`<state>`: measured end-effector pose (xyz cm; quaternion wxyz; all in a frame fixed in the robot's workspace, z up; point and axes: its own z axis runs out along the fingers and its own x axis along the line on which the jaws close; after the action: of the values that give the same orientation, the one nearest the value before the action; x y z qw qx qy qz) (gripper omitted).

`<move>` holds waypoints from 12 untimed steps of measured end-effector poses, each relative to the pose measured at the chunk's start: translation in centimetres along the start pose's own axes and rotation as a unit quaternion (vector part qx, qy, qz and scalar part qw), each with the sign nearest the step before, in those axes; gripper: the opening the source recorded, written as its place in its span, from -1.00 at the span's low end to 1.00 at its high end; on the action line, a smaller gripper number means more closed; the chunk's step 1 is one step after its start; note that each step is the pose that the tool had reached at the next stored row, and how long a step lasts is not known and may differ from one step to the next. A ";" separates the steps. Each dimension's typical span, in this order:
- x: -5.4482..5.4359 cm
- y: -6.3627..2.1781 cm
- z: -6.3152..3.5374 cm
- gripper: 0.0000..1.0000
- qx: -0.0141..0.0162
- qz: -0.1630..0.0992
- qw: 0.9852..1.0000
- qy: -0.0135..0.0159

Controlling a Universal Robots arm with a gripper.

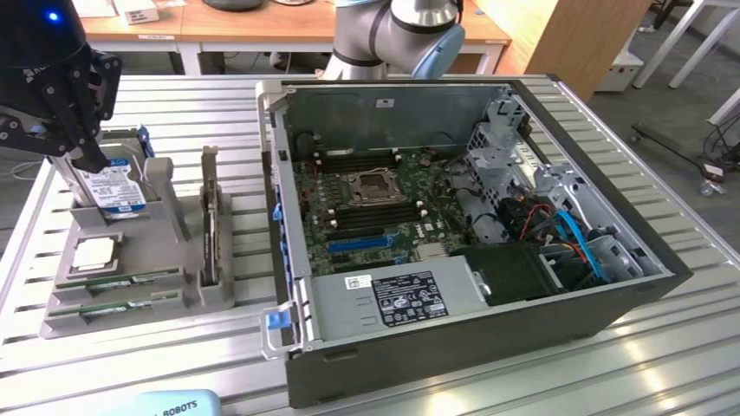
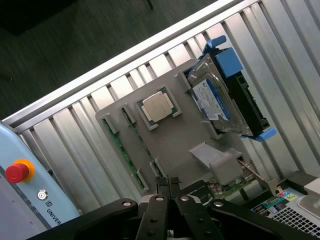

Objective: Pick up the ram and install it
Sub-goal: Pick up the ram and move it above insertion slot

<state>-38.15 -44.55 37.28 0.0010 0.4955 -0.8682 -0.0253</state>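
Observation:
Two ram sticks, thin and green, lie side by side in slots at the near end of a grey holder (image 1: 64,325); one ram stick (image 1: 116,282) sits just behind the other (image 1: 107,306). In the wrist view the ram sticks (image 2: 124,151) (image 2: 143,144) run across the holder (image 2: 185,135). My black gripper (image 1: 89,161) hangs above the holder, near the ram. Its fingers (image 2: 169,184) are shut with nothing between them. The open computer case (image 1: 463,286) holds the motherboard (image 1: 370,195) with its long memory slots.
A blue-labelled hard drive (image 1: 116,191) stands upright in the holder, with a square silver processor (image 1: 95,251) in front of it and an upright card (image 1: 210,217) beside them. A pale blue pendant with a red stop button (image 2: 19,171) lies at the slatted table's near edge.

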 end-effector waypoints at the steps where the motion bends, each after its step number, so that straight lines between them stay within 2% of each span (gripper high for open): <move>1: 0.0 0.00 0.00 -0.80 0.000 0.000 1.000 0.000; 6: 0.0 0.00 0.01 -0.80 0.000 -0.004 1.000 0.000; 12: 0.0 0.00 0.02 -0.80 -0.001 -0.033 0.999 0.001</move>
<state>-38.15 -44.55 37.25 0.0018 0.5243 -0.8511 -0.0253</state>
